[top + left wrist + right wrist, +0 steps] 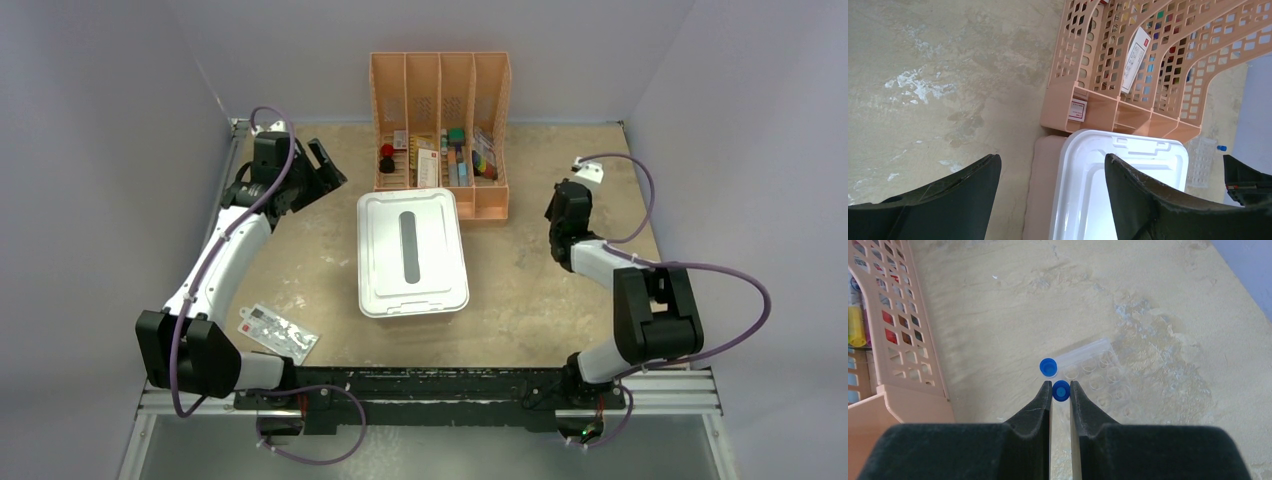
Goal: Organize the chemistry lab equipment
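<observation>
The right gripper (1060, 384) is clenched on a clear blue-capped tube (1061, 391): its 2 dark fingers (1034, 407) are nearly together, the tube's clear body runs down the narrow slit between them, and the blue cap sits right at the fingertips. Whether the tube is clear of the table (1158, 300) cannot be told. Just beyond the tips is a second blue cap (1048, 366), at the edge of a clear welled tray (1103, 382) that lies flat on the sandy tabletop to the right of the peach organizer (903, 350); whether that cap's tube stands or lies is unclear. In the overhead view this all sits right of centre, hidden under the right wrist. The left gripper (1051, 160) is released, its jaws spread wide with nothing between them, hanging over the far-left corner of the white lidded box (1083, 200), which sits just in front of the organizer. The left wrist view also shows the clear tray past the box. A red-and-white packet (277, 332) lies on the table by the left arm's base
</observation>
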You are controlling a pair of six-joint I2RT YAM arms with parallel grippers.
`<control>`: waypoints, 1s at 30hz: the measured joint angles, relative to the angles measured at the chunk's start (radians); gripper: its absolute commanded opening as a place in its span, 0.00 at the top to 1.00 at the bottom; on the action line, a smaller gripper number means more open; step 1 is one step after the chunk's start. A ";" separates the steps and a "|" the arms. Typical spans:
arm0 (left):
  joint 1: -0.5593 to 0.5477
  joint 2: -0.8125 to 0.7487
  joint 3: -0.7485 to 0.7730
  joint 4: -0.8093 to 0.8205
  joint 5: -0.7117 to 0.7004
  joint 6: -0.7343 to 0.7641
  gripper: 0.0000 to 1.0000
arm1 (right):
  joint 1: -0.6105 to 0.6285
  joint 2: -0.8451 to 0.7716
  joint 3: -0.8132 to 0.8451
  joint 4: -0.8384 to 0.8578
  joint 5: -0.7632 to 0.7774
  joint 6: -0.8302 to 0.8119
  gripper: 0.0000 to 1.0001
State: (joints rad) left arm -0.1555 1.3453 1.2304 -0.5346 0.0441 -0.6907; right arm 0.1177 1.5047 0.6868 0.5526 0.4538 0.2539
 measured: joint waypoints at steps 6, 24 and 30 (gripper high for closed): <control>0.005 0.000 0.000 -0.006 0.000 0.003 0.25 | 0.000 0.015 0.019 -0.039 0.000 0.008 0.85; 0.005 0.000 0.000 -0.006 0.000 0.006 0.24 | 0.000 0.032 0.045 -0.098 -0.005 0.014 0.70; 0.005 0.000 0.000 -0.006 0.000 0.006 0.24 | 0.000 0.031 0.056 -0.114 -0.019 0.014 0.60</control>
State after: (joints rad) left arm -0.1505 1.3453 1.2304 -0.5407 0.0441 -0.6842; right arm 0.1177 1.5360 0.7433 0.4389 0.4343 0.2680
